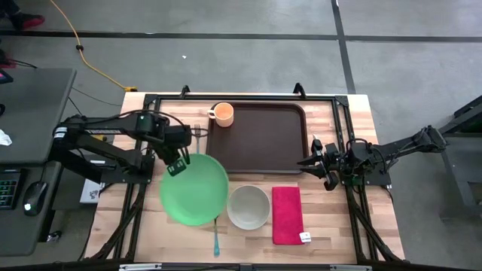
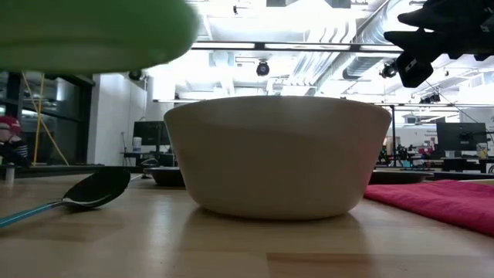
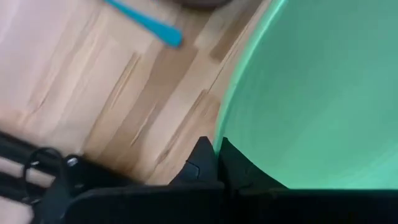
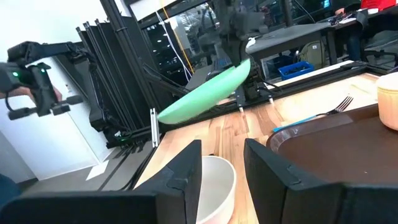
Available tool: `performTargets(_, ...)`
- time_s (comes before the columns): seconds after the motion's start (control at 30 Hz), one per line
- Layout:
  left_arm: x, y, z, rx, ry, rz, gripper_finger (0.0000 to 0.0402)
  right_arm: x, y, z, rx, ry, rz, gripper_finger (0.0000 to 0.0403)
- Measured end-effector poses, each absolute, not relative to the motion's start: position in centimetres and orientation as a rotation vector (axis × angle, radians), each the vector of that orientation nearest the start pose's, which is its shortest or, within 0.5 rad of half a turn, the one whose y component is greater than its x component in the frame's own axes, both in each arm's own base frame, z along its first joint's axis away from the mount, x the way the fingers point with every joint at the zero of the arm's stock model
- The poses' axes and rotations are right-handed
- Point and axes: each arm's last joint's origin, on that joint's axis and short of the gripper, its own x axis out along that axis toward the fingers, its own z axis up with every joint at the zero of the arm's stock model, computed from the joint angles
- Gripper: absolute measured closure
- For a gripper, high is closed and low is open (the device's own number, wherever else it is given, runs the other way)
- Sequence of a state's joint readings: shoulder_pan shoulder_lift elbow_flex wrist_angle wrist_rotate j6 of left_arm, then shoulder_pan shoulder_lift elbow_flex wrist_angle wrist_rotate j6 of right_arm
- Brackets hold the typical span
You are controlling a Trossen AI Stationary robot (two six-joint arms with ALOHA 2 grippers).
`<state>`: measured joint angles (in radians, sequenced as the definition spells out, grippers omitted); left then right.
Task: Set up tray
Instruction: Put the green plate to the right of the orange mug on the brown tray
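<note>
My left gripper [image 1: 178,165] is shut on the green plate [image 1: 194,188], which hangs above the table's near left part, high in the low view [image 2: 93,31]. The dark brown tray [image 1: 260,135] lies at the far middle with a cream cup [image 1: 223,114] standing in its far left corner. My right gripper [image 1: 312,159] waits open and level at the tray's right rim, with nothing between its fingers [image 4: 186,171]. My left gripper pinches the plate's rim [image 3: 219,134] between its two fingers, at the plate's far left edge. The fingers come steeply from above. The plate is lifted clear of the table and tilted [image 4: 205,93], the held edge higher than the free edge.
A cream bowl [image 1: 248,207] stands near the front edge, with a red napkin [image 1: 287,214] to its right. A blue-handled spoon [image 1: 216,239] lies below the plate's near edge. A fork [image 1: 197,132] lies left of the tray. Black frame rails run along both table sides.
</note>
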<state>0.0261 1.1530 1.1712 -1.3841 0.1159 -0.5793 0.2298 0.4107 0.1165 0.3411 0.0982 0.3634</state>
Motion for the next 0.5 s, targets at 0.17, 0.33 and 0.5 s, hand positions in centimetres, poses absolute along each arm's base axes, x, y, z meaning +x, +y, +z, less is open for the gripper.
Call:
performTargets(0.17, 18.5, 0.2, 32.6, -0.684, 1.241, 0.366, 0.0389, 12.4, 2.6, 20.0, 0.325, -0.024, 0.14, 0.0304)
performTargets(0.33, 19.6, 0.2, 32.5, -0.749, 1.184, 0.397, 0.0389, 12.4, 2.7, 19.9, 0.301, -0.019, 0.161, 0.0304)
performTargets(0.5, 21.2, 0.3, 31.9, -0.766, 1.154, 0.416, 0.0389, 12.4, 2.7, 19.9, 0.315, -0.01, 0.161, 0.0304)
